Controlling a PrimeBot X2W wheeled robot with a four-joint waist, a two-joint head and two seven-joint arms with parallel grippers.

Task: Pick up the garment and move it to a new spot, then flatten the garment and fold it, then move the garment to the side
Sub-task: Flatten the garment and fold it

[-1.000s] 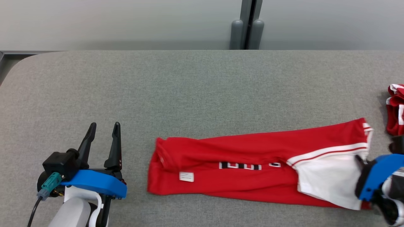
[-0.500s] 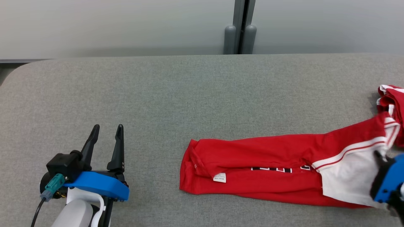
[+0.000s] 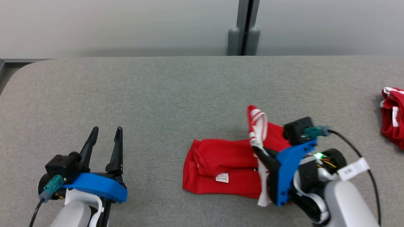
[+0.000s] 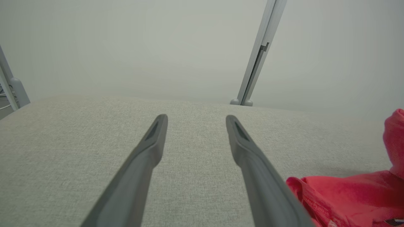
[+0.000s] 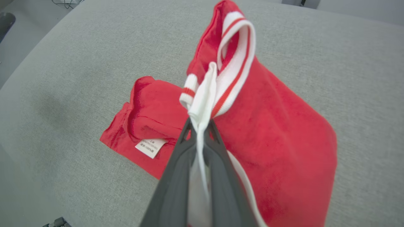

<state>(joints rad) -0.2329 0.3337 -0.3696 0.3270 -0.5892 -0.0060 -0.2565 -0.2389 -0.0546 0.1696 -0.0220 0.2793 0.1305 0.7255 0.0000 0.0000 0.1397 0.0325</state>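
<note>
**Narrow grip on the striped end puts the fold at risk**

The right pincer (image 5: 199, 123) is pressed together on the white, striped end of the red garment (image 3: 221, 157). It holds that end raised above the half that lies flat on the grey bench (image 3: 157, 94), right of centre in the head view. The left pincer (image 3: 105, 130) stands spread and empty, well apart to the left, touching nothing.

The hold looks narrow, with just a thin white layer between the fingertips, so the cloth could slip free before the fold is laid. Nothing pins the lower end, so a sideways pull could drag the whole garment along the bench instead of doubling it. The raised part hangs twisted and may land skewed or bunched, with its edges unmatched. A second red garment (image 3: 393, 116) lies at the bench's right edge, and a wide swing that way could snag it.
</note>
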